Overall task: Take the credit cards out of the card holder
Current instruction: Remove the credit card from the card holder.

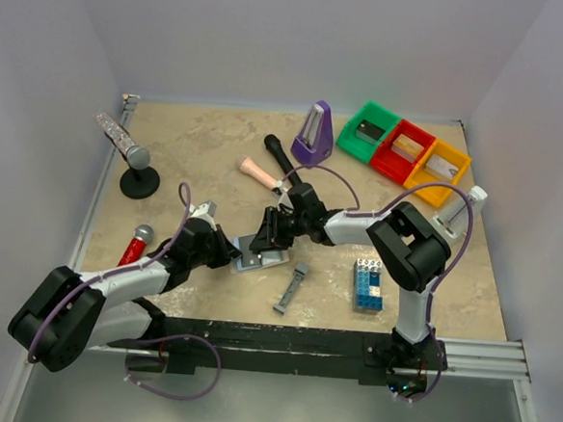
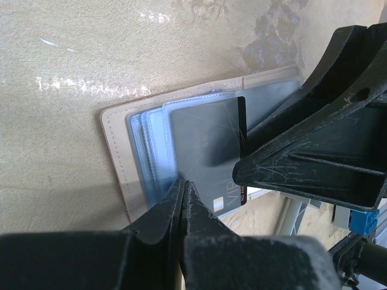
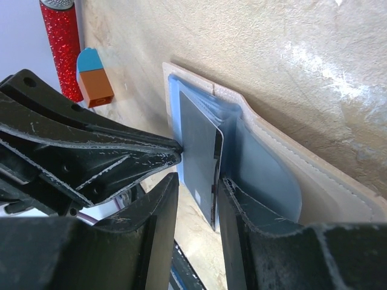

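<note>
Card holder lies mid-table, a credit card in its pocket. The left gripper meets its left edge; the right gripper straddles the card from behind. To the right lie a bar-shaped piece, then a brick stack; three bins sit behind.

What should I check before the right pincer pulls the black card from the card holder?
1. Holder held: left pincer shut on the card holder edge, ok.
2. Card exposed: black card partly out of the holder, ok.
3. Alignment: black card between right pincer fingers, ok.
4. Grip: right pincer not closed on it, gap visible, not ok.
5. Release: left pincer off the black card itself, cannot tell.
</note>
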Robot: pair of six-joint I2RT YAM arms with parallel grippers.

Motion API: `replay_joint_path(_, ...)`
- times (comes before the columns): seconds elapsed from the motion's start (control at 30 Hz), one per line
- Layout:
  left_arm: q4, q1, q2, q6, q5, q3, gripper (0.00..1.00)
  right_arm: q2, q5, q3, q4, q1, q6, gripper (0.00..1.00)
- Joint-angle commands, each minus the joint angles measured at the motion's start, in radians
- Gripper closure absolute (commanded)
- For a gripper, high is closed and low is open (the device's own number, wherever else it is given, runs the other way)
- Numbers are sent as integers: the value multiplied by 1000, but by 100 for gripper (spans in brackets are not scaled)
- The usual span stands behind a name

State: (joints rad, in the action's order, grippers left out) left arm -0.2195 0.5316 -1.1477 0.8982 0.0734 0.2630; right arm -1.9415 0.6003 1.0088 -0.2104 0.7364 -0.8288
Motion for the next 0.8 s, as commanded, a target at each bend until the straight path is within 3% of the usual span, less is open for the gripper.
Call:
replay_joint_path(0.0, 5, 1, -29, -13, -4, -18, 100, 16, 87, 4, -99, 9, -23, 64)
replay_joint_path(0.47, -47, 2, -63, -18, 34, -10, 100, -2, 144, 30, -98, 9, -20, 61)
replay_joint_path(0.77, -67, 2, -76, -15, 55, -7, 100, -10, 150, 40, -72, 8, -10, 65)
